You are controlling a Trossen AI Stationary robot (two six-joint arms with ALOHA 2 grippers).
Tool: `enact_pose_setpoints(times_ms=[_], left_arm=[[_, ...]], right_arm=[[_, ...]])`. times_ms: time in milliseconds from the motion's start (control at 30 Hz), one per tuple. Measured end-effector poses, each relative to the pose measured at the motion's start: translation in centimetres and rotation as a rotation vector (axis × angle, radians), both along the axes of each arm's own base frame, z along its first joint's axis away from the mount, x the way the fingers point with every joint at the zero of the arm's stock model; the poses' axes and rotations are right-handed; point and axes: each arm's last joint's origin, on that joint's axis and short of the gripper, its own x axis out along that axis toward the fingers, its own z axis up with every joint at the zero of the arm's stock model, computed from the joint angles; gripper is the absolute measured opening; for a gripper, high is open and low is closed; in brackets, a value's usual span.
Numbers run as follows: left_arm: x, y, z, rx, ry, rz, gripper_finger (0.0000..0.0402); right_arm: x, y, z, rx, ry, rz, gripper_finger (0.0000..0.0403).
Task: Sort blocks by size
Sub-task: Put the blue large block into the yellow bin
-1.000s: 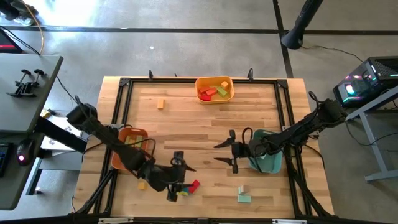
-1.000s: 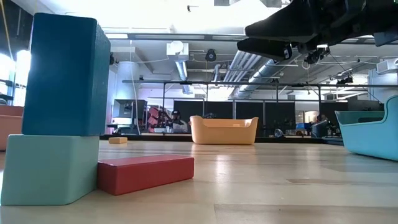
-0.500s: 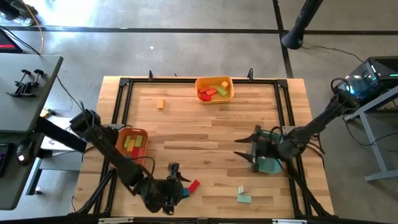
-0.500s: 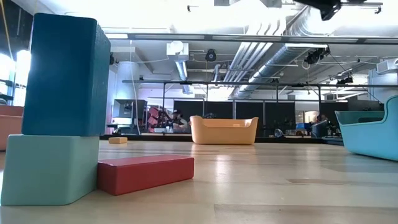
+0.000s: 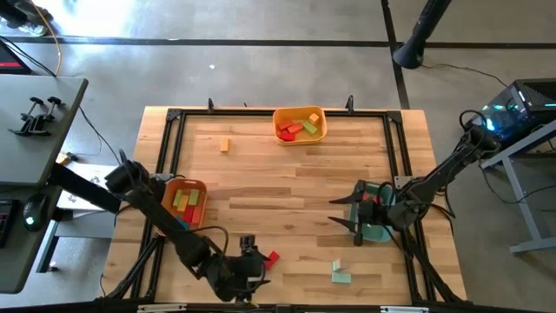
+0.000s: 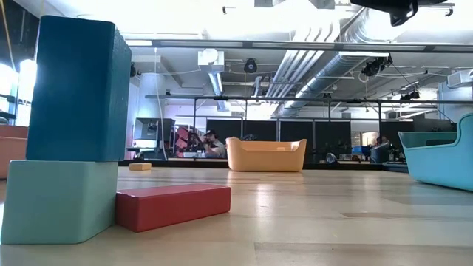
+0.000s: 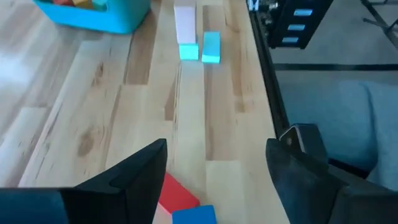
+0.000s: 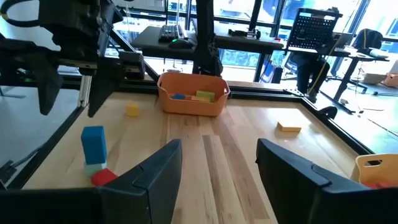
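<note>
A blue block stands on a teal block, with a red block lying against it, at the table's near edge. My left gripper is open just above them. The red block and the blue block show between its fingers without touching. My right gripper is open and empty, just left of the teal tray. A pale block and a teal block lie at the near right. One orange block lies at the far left.
An orange tray with several blocks stands at the left. A yellow tray with several blocks stands at the far edge. A small yellow block lies near the orange tray. A black frame rims the table.
My right gripper has moved toward the table's right edge, up to the teal tray, and has almost left the low view. My left arm has swung toward the near edge, with its gripper still over the red and blue blocks. The blocks have not moved.
</note>
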Motion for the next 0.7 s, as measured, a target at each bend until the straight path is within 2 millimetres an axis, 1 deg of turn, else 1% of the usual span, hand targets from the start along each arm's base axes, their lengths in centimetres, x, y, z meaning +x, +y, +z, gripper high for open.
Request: enact_pose_setpoints(times_ms=[133, 233, 333, 500, 700], left_arm=[[0.1, 0.7, -0.5, -0.003, 0.076, -0.017, 0.0286], [-0.1, 1.3, -1.0, -0.022, 0.185, -0.034, 0.03], [-0.4, 1.8, -1.4, -0.06, 0.252, 0.031, 0.0303], [-0.7, 1.5, -1.5, -0.116, 0.286, 0.048, 0.0303], [-1.3, 1.5, -2.0, -0.028, 0.291, 0.082, 0.0303]], right_arm=[[0.0, 0.0, 0.0, -0.011, 0.003, 0.001, 0.0202], [0.0, 0.0, -0.1, -0.016, 0.009, 0.001, 0.0202], [0.0, 0.0, -0.2, -0.018, 0.018, 0.002, 0.0202], [0.0, 0.0, -0.3, -0.019, 0.026, 0.001, 0.0202], [0.0, 0.0, -0.3, -0.018, 0.025, 0.002, 0.0202]])
